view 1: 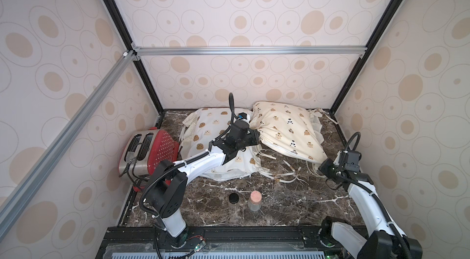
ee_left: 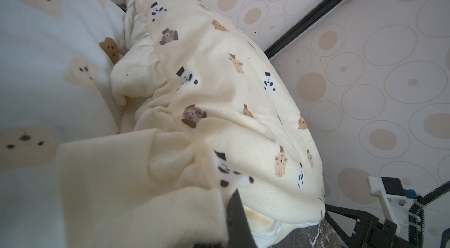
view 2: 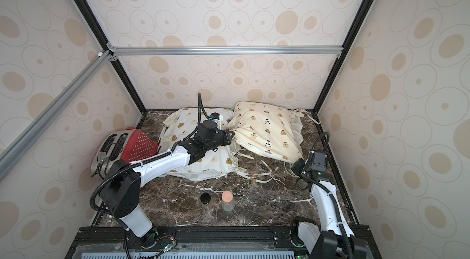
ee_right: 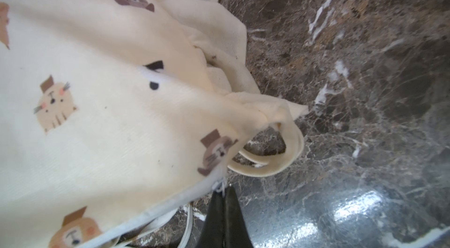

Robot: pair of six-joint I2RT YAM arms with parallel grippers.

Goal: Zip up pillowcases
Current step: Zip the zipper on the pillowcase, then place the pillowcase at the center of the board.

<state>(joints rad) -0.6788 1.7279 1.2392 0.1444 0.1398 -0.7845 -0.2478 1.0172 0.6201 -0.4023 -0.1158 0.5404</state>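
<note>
Soft, light and floppy, the cream pillowcase [view 1: 287,128] lies by the counter's [view 1: 292,201] far right corner, beside the white pillowcase [view 1: 206,128]. The left fingers [ee_left: 237,215] are clamped on its ruffle [ee_left: 136,173]; the right fingers [ee_right: 222,212] look pinched on the zip pull [ee_right: 220,184] at its near corner, the sensible hold against bunching.

The cream pillowcase [ee_right: 97,125] is matt, finely ribbed cloth; the tabletop [ee_right: 365,88] is glossy, brown-veined marble; the toaster [view 1: 148,154] at lower left shows brushed metal.
</note>
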